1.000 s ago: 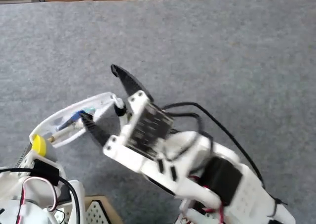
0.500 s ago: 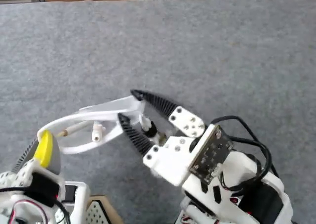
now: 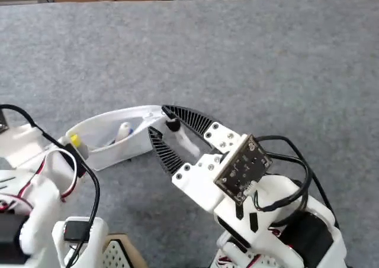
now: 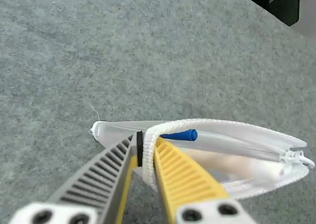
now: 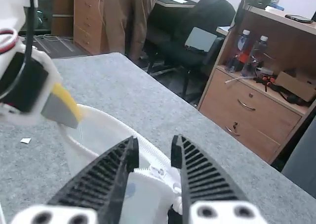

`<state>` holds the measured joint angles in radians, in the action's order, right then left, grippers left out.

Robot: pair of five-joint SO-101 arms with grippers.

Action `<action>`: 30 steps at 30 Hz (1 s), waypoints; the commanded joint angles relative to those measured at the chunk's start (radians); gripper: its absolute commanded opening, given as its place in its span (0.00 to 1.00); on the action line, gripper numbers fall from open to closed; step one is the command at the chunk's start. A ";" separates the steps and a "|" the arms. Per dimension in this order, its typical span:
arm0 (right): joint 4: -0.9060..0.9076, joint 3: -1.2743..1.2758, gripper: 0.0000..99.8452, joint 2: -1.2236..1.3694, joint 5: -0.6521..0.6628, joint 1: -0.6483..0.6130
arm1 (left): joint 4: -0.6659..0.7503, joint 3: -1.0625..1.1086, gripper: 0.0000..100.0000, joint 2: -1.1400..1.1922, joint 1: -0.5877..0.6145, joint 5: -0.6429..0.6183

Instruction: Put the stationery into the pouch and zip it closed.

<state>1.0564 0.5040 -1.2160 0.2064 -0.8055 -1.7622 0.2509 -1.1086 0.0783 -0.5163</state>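
Note:
The white see-through pouch lies on the grey table with its zip open. Inside it are a blue-capped pen and a white marker. My left gripper, with grey and yellow fingers, is shut on the zip edge at the pouch's left end. My right gripper, with black fingers, is partly open around the pouch's right end. The zipper pull sits between its fingers. The right wrist view also has the left gripper's yellow finger on the pouch rim.
Grey felt table has free room behind and to the right of the pouch. The left arm's body fills the front left corner, the right arm's body the front right. A wooden cabinet and chairs stand beyond the table.
My right gripper swung round from over the pouch and narrowed its wide-open fingers onto the pouch's right end. The left gripper shifted right, and the pouch turned and slid slightly right.

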 commanded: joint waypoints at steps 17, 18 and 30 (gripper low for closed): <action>-0.253 0.159 0.10 0.096 0.009 -0.094 | 0.002 0.007 0.03 0.009 0.067 -0.009; -0.275 0.170 0.09 0.114 0.009 -0.083 | 0.002 0.012 0.03 0.009 0.067 -0.008; -0.361 0.130 0.05 0.177 0.011 0.008 | 0.002 0.007 0.03 0.009 0.124 -0.005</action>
<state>0.7234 0.6759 -1.0441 0.2064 -0.8454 -1.7622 0.2631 -1.1101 0.1872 -0.5163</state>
